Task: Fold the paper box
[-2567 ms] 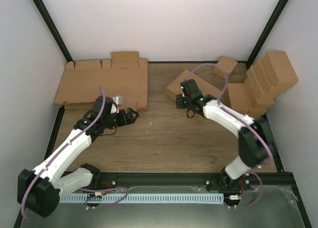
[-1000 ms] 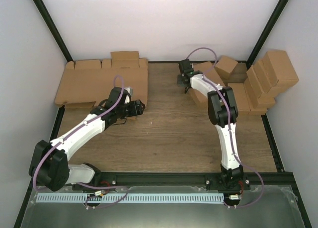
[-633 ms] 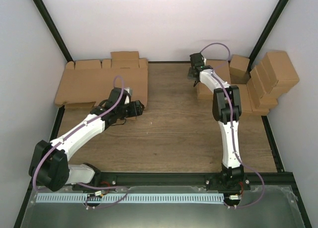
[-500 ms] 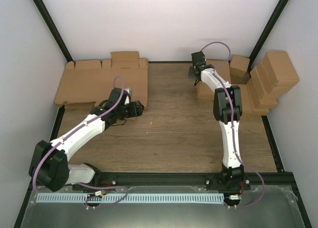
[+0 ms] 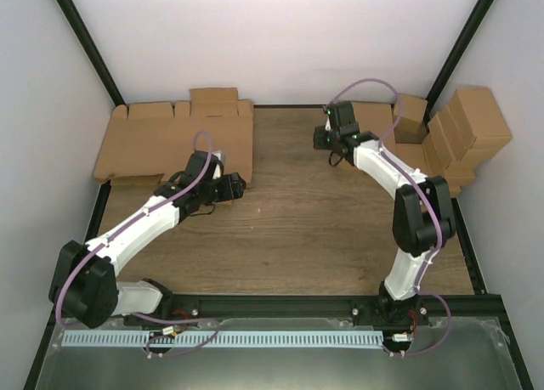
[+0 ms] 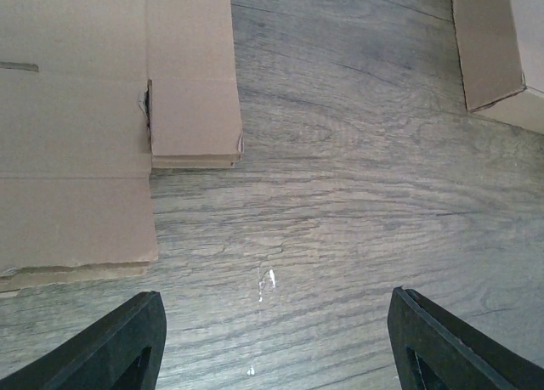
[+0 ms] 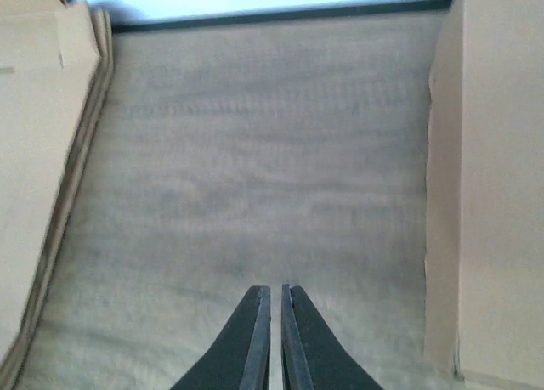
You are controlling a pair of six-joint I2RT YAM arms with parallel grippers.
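**Paper box beside my right jaws; neither grip engaged**

My right gripper [image 7: 272,322] has its jaws pressed almost together on nothing, above the bare wooden table [image 7: 255,152]. The paper box [image 7: 497,178] stands just to the right of those jaws and apart from them. The pile of flat blanks [image 7: 38,152] lies to their left. My left gripper [image 6: 276,339] is spread wide and empty, with a corner flap of the blanks ahead and to the left of its jaws.

I judge the box light and thin-walled. It is probably stiff across its panels, weak at the creases, easily dented, and likely to slide on the wood. The best hold is probably a gentle pinch on a free wall or lid edge, near a corner.
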